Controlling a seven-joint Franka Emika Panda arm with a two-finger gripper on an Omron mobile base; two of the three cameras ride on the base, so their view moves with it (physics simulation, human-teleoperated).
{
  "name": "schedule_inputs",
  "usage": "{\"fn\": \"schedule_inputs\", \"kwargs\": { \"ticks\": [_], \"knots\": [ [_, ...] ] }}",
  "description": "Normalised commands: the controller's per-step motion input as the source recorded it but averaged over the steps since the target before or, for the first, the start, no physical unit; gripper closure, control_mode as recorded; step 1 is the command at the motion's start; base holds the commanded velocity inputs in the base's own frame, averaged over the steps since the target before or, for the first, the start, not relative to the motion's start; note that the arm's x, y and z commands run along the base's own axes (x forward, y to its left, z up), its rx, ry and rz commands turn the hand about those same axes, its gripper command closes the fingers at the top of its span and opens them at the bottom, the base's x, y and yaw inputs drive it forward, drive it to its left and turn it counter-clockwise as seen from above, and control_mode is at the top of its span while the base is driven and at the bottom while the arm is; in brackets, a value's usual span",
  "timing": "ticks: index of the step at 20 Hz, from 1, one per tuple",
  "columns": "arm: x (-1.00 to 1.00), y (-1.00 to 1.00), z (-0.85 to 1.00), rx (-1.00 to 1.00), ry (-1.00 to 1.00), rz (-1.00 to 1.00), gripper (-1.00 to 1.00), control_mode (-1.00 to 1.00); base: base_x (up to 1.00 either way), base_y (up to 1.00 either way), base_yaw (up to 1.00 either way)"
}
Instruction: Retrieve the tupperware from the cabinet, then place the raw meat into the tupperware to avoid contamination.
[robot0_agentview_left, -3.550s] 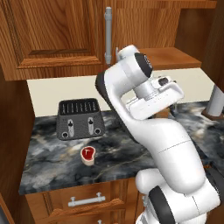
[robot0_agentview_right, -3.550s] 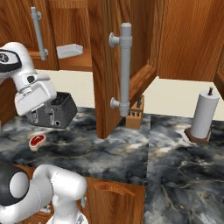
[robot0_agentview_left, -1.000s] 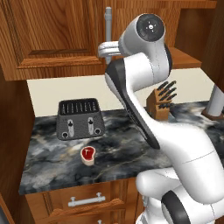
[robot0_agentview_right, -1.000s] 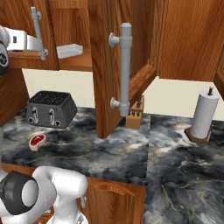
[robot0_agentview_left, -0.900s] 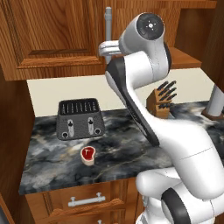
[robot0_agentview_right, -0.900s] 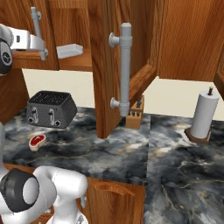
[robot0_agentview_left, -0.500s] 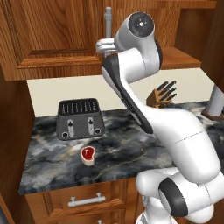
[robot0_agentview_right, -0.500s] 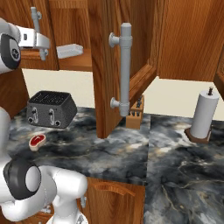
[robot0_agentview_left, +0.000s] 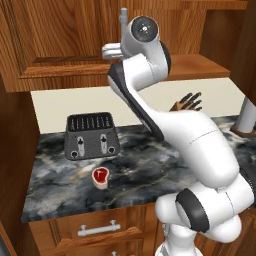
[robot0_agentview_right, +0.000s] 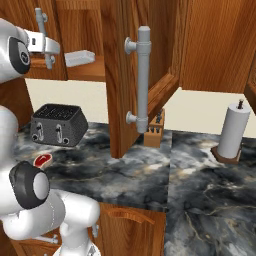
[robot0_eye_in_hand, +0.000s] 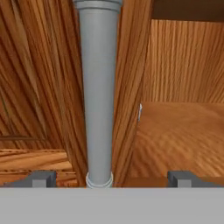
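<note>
Since 3.5 s ago the arm has risen from above the toaster to the cabinet. Gripper wide, straddling the vertical door handle, centre frame. Tupperware just right of the handle, on the shelf beyond

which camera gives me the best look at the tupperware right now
The right base view: the tupperware sits in plain sight on the cabinet shelf, just past the gripper. The left base view has the arm across that shelf, and the hand view shows a thin whitish sliver beside the handle.
</note>
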Motion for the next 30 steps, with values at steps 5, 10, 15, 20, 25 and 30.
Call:
{"fn": "schedule_inputs", "kwargs": {
  "ticks": [5, 10, 15, 20, 25, 30],
  "knots": [
    [0.48, 0.10, -0.05, 0.00, 0.00, -0.01, -1.00, -1.00, 0.00, 0.00, 0.00],
    [0.47, 0.00, 0.00, 0.00, 0.00, 0.00, -1.00, -1.00, 0.00, 0.00, 0.00],
    [0.27, 0.12, -0.02, 0.00, 0.00, 0.00, 1.00, -1.00, 0.00, 0.00, 0.00],
    [0.10, 0.20, -0.03, 0.00, -0.01, -0.01, 1.00, -1.00, 0.00, 0.00, 0.00],
    [0.01, 0.33, -0.15, 0.00, 0.00, -0.08, 1.00, -1.00, 0.00, 0.00, 0.00],
    [-0.63, 0.40, -0.14, 0.00, 0.00, -0.17, 1.00, -1.00, 0.00, 0.00, 0.00]
  ]
}}
